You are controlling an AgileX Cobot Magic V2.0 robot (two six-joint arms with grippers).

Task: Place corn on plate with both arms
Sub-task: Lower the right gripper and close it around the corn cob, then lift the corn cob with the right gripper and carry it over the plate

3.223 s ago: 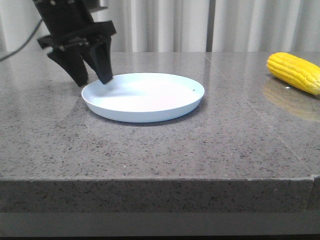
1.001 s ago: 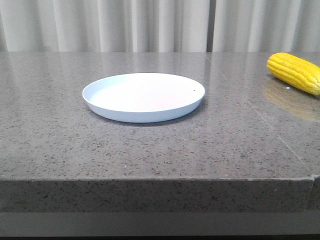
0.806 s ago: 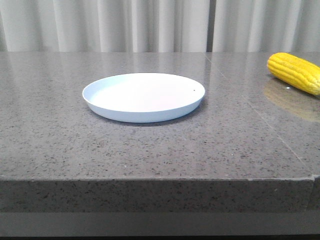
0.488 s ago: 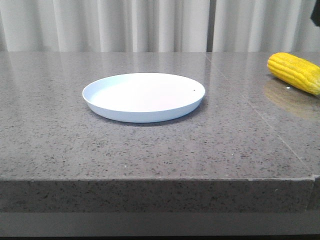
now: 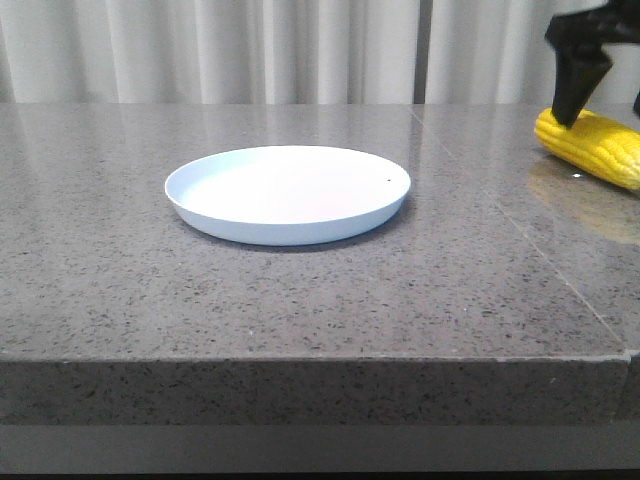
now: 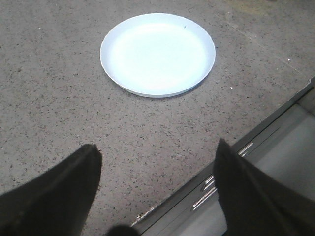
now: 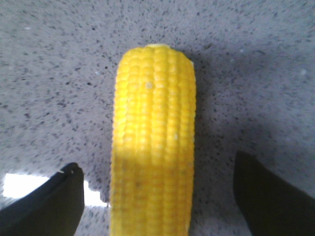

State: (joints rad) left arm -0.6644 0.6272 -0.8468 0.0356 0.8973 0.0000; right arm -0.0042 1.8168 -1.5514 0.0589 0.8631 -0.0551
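the black right gripper (image 7: 156, 196), fingers spread wide, hovers straddling the bright yellow ear of corn (image 7: 152, 142), whose long axis runs between them, well right of the white round plate (image 5: 288, 193).

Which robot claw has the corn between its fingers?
The right gripper: the corn lies between its open fingers. The left gripper hangs over bare table near the plate.

Polished speckled stone table (image 5: 300, 300); smooth white plate (image 5: 300, 225); knobbly corn (image 7: 152, 142).

Yellow corn (image 5: 590, 146) lying flat at table's right edge, white plate (image 5: 287, 193) centre — empty, well apart
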